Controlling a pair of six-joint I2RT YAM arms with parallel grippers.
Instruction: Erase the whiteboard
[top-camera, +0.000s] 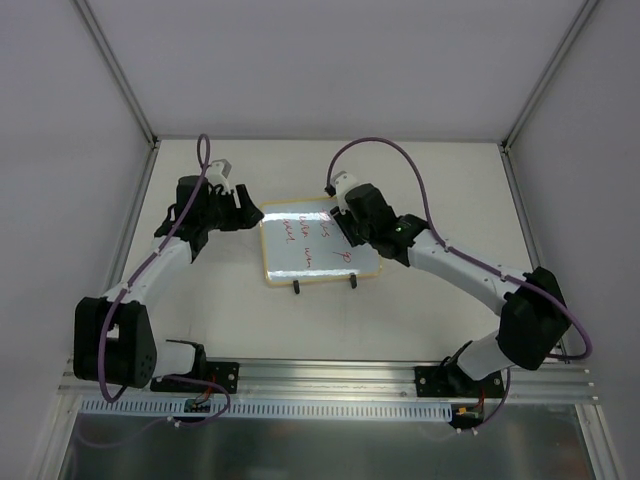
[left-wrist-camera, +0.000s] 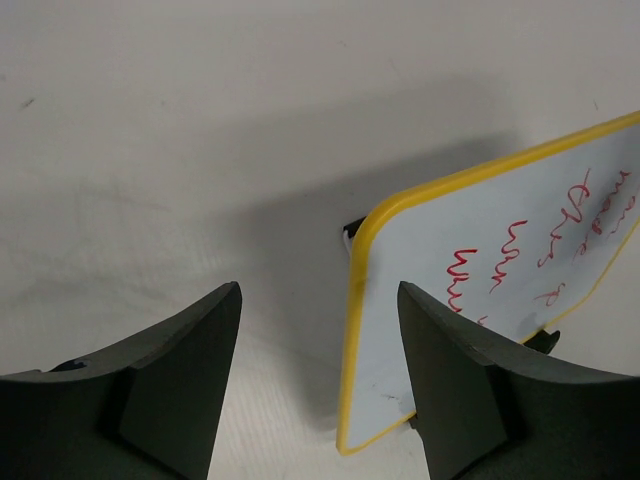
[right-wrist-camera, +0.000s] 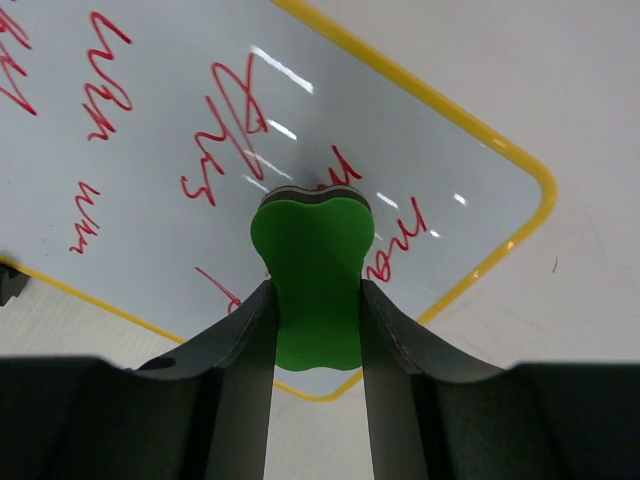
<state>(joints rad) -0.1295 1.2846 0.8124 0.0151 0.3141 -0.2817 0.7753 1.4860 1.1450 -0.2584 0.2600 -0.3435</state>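
While both arms reach over it, the table (top-camera: 420, 190): pale and matt, closed in by light walls at left, right and far side.
Left arm (top-camera: 160, 265): black and white, running from its base at the near left up to the board's left edge.
Right arm (top-camera: 470, 270): bent in from the near right, with its wrist over the far right part of the board.
Whiteboard (top-camera: 310, 250): near the middle of the table, between the two grippers. It has a yellow frame and rounded corners. A broad shadow lies on the table beside its left edge (left-wrist-camera: 352, 330).
Left gripper (left-wrist-camera: 320, 300): jaws wide apart with nothing between them, set just left of the board's far left corner. Whether a finger touches the frame cannot be told.
Right gripper (right-wrist-camera: 315, 290): jaws clamped on the sides of the eraser, pointing down at the board's face.
Eraser (right-wrist-camera: 313, 250): a green block with a waisted outline and a dark layer at its far end. That end is over the white surface (right-wrist-camera: 150, 150) near the board's far right corner, among the writing.
Handwriting (right-wrist-camera: 220, 140): red scrawl in several rows across the board, not legible.
Feet (top-camera: 296, 289): two small black stubs at the board's near edge, the other further right (top-camera: 351, 283).
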